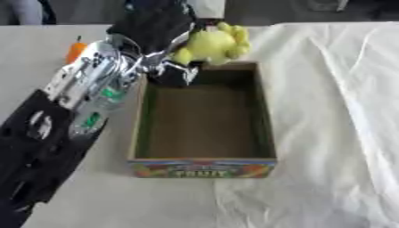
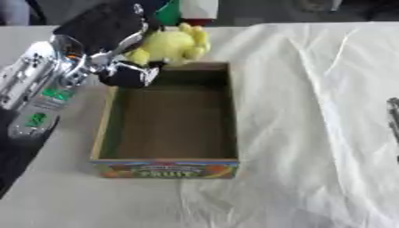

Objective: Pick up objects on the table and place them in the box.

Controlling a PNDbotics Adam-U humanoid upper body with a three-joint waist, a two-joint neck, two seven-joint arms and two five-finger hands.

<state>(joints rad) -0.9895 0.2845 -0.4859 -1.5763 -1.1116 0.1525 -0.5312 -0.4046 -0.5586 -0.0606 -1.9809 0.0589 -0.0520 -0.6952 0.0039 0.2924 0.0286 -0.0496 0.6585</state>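
Observation:
A yellow plush toy (image 1: 212,44) hangs over the far rim of the open cardboard box (image 1: 267,116). My left hand (image 1: 160,33) is shut on the toy from its left side, with the silver and black arm running in from the lower left. The box's brown floor has nothing lying on it. A sliver of my right hand (image 2: 393,118) shows at the right edge of the right eye view; its fingers cannot be made out.
A small orange object (image 1: 75,50) lies on the table left of my arm. A white and red container (image 2: 199,11) stands behind the toy. A wrinkled white cloth (image 1: 335,111) covers the table right of the box.

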